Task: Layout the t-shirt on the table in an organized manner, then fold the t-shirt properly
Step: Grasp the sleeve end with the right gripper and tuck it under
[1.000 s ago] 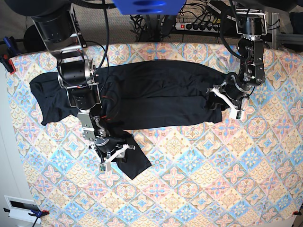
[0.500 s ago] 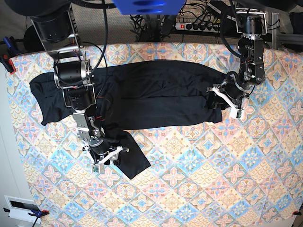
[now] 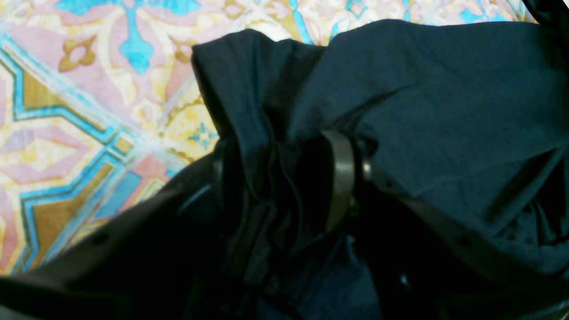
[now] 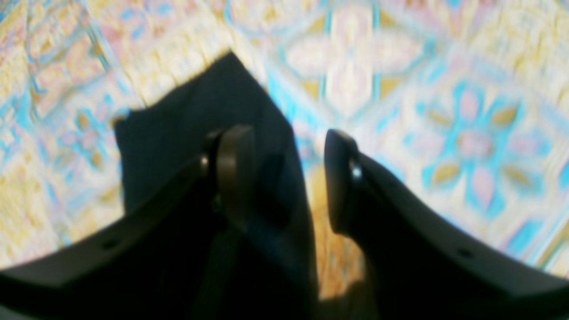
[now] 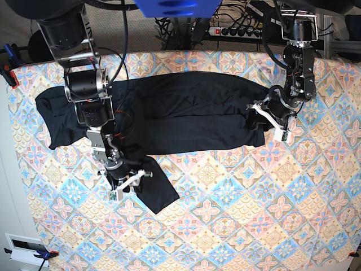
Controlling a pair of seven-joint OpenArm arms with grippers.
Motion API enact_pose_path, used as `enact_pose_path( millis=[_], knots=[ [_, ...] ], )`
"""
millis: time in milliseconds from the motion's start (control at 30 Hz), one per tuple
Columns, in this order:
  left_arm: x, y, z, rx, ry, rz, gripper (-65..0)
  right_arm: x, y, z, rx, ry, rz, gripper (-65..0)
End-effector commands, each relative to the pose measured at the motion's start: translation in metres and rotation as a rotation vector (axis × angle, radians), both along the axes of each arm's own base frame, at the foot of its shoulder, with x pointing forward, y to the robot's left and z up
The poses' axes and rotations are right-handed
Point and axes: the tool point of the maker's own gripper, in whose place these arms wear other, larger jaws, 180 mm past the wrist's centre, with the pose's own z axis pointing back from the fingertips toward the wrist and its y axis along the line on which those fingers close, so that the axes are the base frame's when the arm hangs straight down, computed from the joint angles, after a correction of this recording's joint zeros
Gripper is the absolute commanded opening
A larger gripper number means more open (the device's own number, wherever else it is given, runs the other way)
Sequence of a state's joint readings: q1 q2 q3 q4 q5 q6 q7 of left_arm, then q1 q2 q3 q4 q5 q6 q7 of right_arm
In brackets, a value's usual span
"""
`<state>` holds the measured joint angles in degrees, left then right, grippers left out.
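T-shirt [image 5: 186, 113] black, stretched along table [image 5: 237, 226] far edge. Left gripper [image 3: 284, 178] parted over bunched end; right gripper [image 4: 284, 173] parted, holding nothing.

Right gripper [image 4: 284, 178]: jaws apart, nothing between the pads. T-shirt [image 4: 186, 129]: a black pointed corner, under and beside one finger [image 4: 233, 171]. Table [image 4: 444, 111]: pastel tile pattern, blurred, visible in the gap.

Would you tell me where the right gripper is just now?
In the base view the right gripper is at lower left, over the table, beside the t-shirt flap.
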<state>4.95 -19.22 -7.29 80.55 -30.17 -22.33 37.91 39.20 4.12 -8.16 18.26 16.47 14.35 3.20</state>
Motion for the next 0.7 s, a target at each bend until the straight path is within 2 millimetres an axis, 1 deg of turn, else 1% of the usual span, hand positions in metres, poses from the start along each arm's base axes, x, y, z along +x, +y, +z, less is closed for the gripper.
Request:
enact_pose_path(
  millis=[0, 300, 367, 433, 500, 533, 567, 600, 667],
  knots=[
    [-0.001, 0.003, 0.0, 0.016, 0.014, -0.01, -39.2, 0.02, -0.003, 0.028, 0.005, -0.075, -0.006, -40.0],
    [-0.002, 0.003, 0.0, 0.016, 0.016, -0.01, -39.2, 0.019, -0.002, 0.026, 0.002, -0.069, -0.003, -40.2],
    [-0.002, 0.003, 0.0, 0.016, 0.016, -0.01, -39.2, 0.019, -0.002, 0.026, -0.009, -0.067, 0.005, -41.1],
    [-0.002, 0.003, 0.0, 0.016, 0.016, -0.01, -39.2, 0.017, 0.0, 0.023, -0.059, -0.064, 0.04, -45.4],
    [-0.002, 0.003, 0.0, 0.016, 0.016, -0.01, -39.2, 0.015, 0.004, 0.019, -0.118, -0.06, 0.085, -52.6],
    [-0.002, 0.003, 0.0, 0.016, 0.016, -0.01, -39.2, 0.014, 0.004, 0.019, -0.144, -0.061, 0.101, -57.3],
    [-0.002, 0.003, 0.0, 0.016, 0.016, -0.01, -39.2, 0.014, 0.005, 0.018, -0.158, -0.063, 0.111, -61.9],
    [-0.002, 0.003, 0.0, 0.016, 0.016, -0.01, -39.2, 0.014, 0.005, 0.018, -0.165, -0.061, 0.116, -65.0],
    [-0.002, 0.003, 0.0, 0.016, 0.016, -0.01, -39.2, 0.013, 0.005, 0.017, -0.166, -0.059, 0.117, -64.5]
  ],
)
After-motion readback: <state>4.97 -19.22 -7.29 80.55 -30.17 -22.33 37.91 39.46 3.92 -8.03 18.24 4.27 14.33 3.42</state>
